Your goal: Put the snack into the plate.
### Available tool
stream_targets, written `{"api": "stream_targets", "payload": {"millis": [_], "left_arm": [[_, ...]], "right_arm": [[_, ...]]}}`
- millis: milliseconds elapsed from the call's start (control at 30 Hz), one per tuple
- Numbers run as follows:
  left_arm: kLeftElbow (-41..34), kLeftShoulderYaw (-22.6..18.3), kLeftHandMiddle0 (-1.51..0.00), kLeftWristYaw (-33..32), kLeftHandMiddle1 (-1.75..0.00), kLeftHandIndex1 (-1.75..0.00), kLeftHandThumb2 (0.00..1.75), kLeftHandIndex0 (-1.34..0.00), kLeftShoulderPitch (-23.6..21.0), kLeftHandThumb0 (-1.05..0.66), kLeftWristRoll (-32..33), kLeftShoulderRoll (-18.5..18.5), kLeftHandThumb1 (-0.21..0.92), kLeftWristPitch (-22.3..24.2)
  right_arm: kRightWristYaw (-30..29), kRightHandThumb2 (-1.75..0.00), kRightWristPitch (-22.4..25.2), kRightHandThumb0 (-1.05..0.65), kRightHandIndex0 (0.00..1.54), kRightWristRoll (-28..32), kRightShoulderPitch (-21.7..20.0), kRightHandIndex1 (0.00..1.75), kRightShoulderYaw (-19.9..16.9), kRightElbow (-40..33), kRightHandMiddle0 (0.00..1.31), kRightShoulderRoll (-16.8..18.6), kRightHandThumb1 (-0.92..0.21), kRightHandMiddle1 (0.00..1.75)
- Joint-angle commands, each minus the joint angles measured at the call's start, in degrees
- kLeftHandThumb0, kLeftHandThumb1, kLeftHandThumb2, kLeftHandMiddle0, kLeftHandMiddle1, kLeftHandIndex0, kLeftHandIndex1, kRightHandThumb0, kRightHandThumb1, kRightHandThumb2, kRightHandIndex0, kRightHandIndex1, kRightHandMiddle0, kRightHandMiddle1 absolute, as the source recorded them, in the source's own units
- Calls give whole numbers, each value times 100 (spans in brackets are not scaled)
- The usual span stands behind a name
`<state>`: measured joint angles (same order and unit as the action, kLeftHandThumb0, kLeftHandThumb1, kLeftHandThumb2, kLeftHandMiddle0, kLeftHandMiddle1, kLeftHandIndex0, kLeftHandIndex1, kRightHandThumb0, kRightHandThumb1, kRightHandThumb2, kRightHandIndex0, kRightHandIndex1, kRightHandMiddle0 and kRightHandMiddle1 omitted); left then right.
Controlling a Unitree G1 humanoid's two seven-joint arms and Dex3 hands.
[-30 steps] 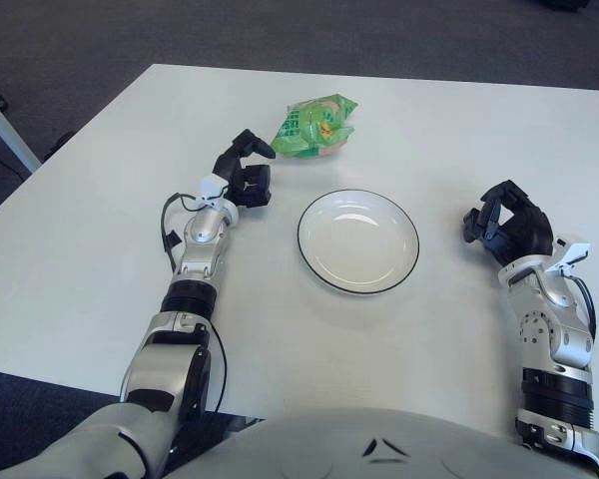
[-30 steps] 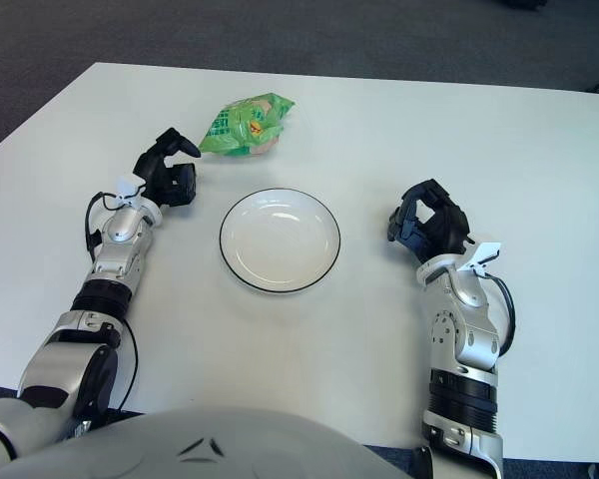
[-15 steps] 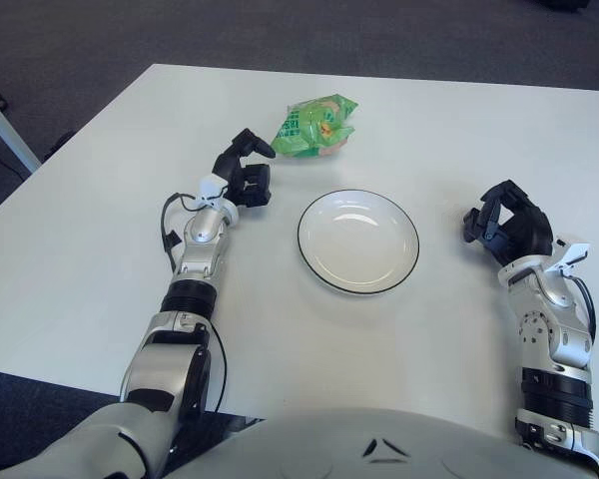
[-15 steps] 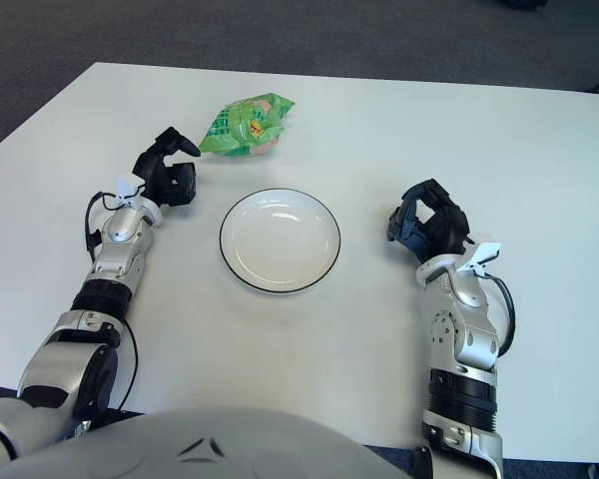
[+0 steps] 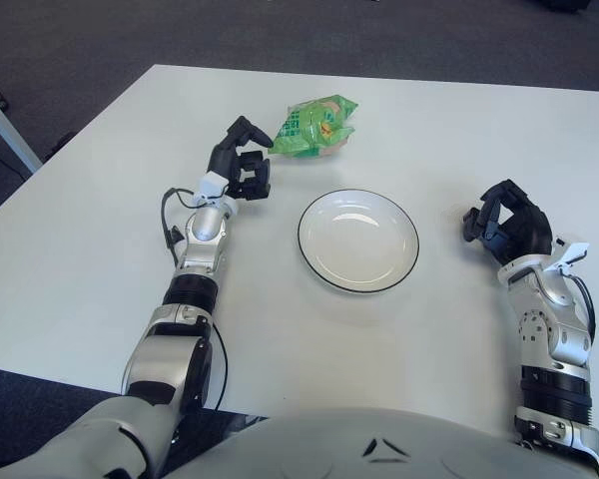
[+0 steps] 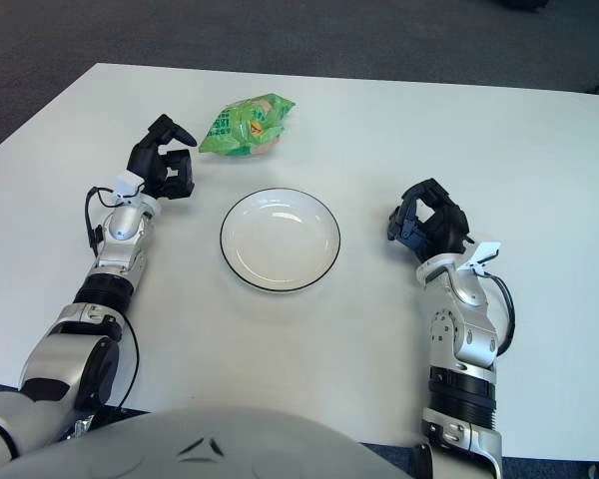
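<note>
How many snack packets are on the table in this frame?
1. The green snack packet lies on the white table, beyond the empty plate, just ahead of the left robot hand. Nothing suggests another is hidden.

White table (image 5: pixel 100 249) (matte), dark grey carpet floor (image 5: pixel 80 40)

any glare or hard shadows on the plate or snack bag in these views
Left eye view: soft highlights curve inside the plate, no hard shadow. Right eye view: the green snack bag shows small shiny spots; the left hand beside it and the right hand cast only faint shadows on the table.
</note>
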<state>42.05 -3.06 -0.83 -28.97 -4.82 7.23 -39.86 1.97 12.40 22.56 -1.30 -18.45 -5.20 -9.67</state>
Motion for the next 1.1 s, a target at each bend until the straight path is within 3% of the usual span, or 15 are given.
{"api": "stream_targets", "payload": {"millis": [0,267,400,467,533,633,767,933,1067], "left_arm": [[634,169,-102,-636,-175,-175,95,-39,522,-40,-623,73,61,-253],[712,444,-73,-1660,-175,-175,83,-33,277,-38,-1440,305,70,-364],[739,691,-55,-2262,-168,-175,95,-22,214,-10,-2025,502,61,-433],[753,837,-30,-2546,-171,-174,72,-15,165,-5,-2340,622,79,-389],[770,964,-20,-2744,-173,-174,65,-12,98,-3,-2582,736,86,-380],[799,1128,-13,-2981,-131,-124,74,-4,-6,-32,-2824,869,71,-424],[780,1300,-6,-3408,-96,-92,78,-1,-156,-47,-3115,990,61,-549],[519,1479,-2,-3787,-32,-50,66,0,-300,-66,-3466,1112,56,-337],[292,1583,0,-3834,-11,-32,58,0,-393,-78,-3634,1153,59,-13]], "right_arm": [[28,-124,95,-47,116,-26,280,175,39,374,57,209,-38,175],[98,-126,43,-47,119,-11,166,175,14,573,58,194,-37,175],[127,-126,49,-47,119,-6,114,175,-1,641,58,179,-36,175],[150,-127,48,-47,119,7,91,175,-12,681,58,178,-36,175],[174,-127,40,-47,119,19,71,175,-22,723,58,180,-36,175],[200,-127,21,-47,119,26,48,175,-28,772,58,180,-36,175],[223,-127,-39,-47,120,2,38,175,-15,832,58,166,-36,175],[222,-127,-82,-47,120,-12,7,175,-5,910,59,158,-36,175],[219,-127,-78,-48,120,-3,-4,175,3,931,59,156,-36,175]]}}
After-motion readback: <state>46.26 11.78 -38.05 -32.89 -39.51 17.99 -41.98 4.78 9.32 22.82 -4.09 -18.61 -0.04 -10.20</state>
